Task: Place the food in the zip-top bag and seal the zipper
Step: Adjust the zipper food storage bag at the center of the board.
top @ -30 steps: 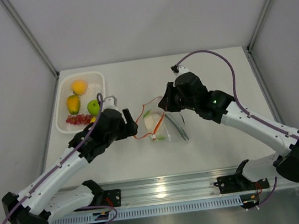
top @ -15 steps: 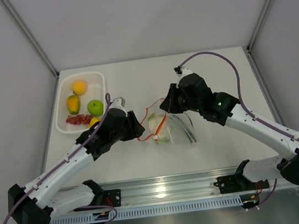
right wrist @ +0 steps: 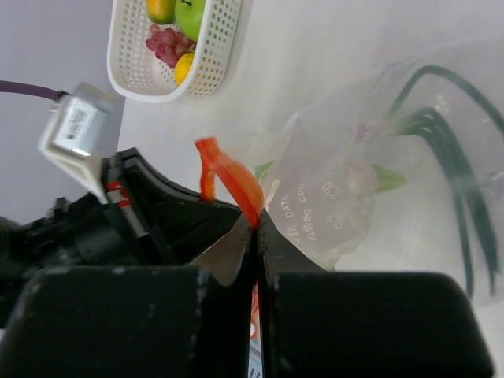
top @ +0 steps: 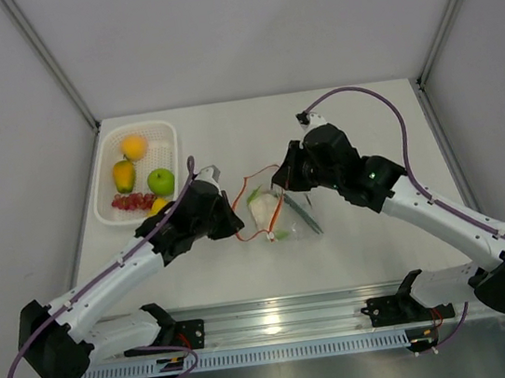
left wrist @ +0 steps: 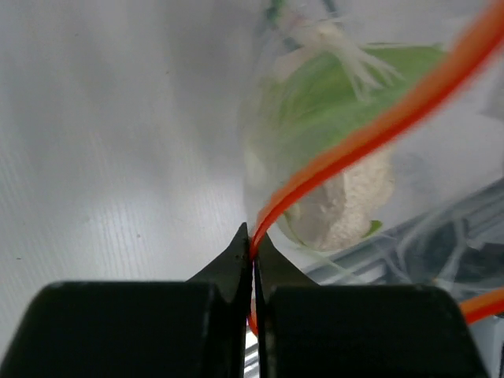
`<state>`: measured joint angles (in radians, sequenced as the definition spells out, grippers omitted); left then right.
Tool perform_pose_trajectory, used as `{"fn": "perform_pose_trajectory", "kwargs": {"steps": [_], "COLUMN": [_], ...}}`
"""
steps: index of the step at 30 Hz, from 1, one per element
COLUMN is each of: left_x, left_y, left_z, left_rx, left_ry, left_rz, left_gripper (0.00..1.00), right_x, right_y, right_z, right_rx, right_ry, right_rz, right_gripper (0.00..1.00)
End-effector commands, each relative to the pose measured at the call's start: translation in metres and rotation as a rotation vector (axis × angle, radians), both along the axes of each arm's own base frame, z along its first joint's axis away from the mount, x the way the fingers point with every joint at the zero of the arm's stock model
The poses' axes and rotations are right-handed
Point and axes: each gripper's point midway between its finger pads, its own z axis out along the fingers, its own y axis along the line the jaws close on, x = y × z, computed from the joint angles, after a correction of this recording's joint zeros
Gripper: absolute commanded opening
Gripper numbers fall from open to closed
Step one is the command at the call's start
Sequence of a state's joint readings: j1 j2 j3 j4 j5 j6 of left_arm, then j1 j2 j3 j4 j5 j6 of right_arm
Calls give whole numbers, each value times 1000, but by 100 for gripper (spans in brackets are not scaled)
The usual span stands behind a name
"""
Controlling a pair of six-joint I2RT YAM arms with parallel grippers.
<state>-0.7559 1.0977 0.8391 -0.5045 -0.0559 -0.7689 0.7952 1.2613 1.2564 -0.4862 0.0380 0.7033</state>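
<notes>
Spread wide a second ago, now pinched fully together on the thin orange-red zipper strip (left wrist: 354, 146) – the left fingers (left wrist: 252, 248), brought in from the basket side to the near-left end of the mouth. Clamped tight on the same strip at its far end, exactly as a second ago: the right fingers (right wrist: 253, 224). No gap visible between either pair in the wrist views, only the strip running out from between the tips.

Between the two arms, held up over the white bench (top: 365, 117): the crinkly clear plastic zip-top bag (top: 287, 223), mouth looped open toward the left, with a white toy cauliflower (top: 261, 210) and long green stalks (top: 301, 212) already inside.

Not yet bagged, well apart in the white mesh basket (top: 106, 186) at the far left: round orange ball (top: 134, 146), yellow-orange fruit (top: 124, 176), green apple (top: 161, 180), small red pieces (top: 132, 202).

Judging from this – mouth now held at both ends, so ready either for stretching taut or for pressing closed. Too early for sealing, probably, with so much food outside; and no free fingers to fetch it until one side lets go.
</notes>
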Motion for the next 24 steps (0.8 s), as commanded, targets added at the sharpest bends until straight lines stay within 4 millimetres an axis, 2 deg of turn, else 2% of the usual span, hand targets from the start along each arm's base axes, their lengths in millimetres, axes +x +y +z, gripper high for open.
{"fn": "perform_pose_trajectory", "kwargs": {"steps": [1,2,3,5,6,9,10,11,15,19,22,23,24], "left_x": [2,0,0,-1,2,5,10,10,11,9,9,11,11], "left_y": [-26,-32,-48,-61,-70,-80,-86,-89,-94,-85,-76,-70,-67], "left_z": [69,74,102,123,129,142,152,152,156,146,122,107,99], "left_rx": [-136,-149,-206,-244,-255,-265,-274,-275,-287,-262,-202,-164,-144], "left_ry": [-89,-77,-90,-90,-82,-77,-83,-74,-73,-81,-63,-53,-44], "left_rz": [-97,-128,-192,-246,-266,-295,-303,-310,-324,-304,-284,-266,-258], "left_gripper": [1,1,1,1,1,1,1,1,1,1,1,1,1], "right_x": [5,6,6,6,6,5,4,3,-2,-5,-6,-7,-7], "right_y": [-11,-12,-14,-16,-19,-24,-27,-30,-40,-49,-53,-53,-54], "right_z": [4,1,1,2,1,14,17,27,46,54,54,54,54], "right_rx": [-27,-42,-57,-78,-97,-105,-115,-104,-93,-95,-100,-100,-104], "right_ry": [-46,-45,-53,-64,-65,-95,-102,-122,-158,-177,-181,-181,-182], "right_rz": [-43,-50,-62,-65,-75,-86,-94,-99,-116,-133,-138,-138,-138], "right_gripper": [0,0,0,0,0,0,0,0,0,0,0,0,0]}}
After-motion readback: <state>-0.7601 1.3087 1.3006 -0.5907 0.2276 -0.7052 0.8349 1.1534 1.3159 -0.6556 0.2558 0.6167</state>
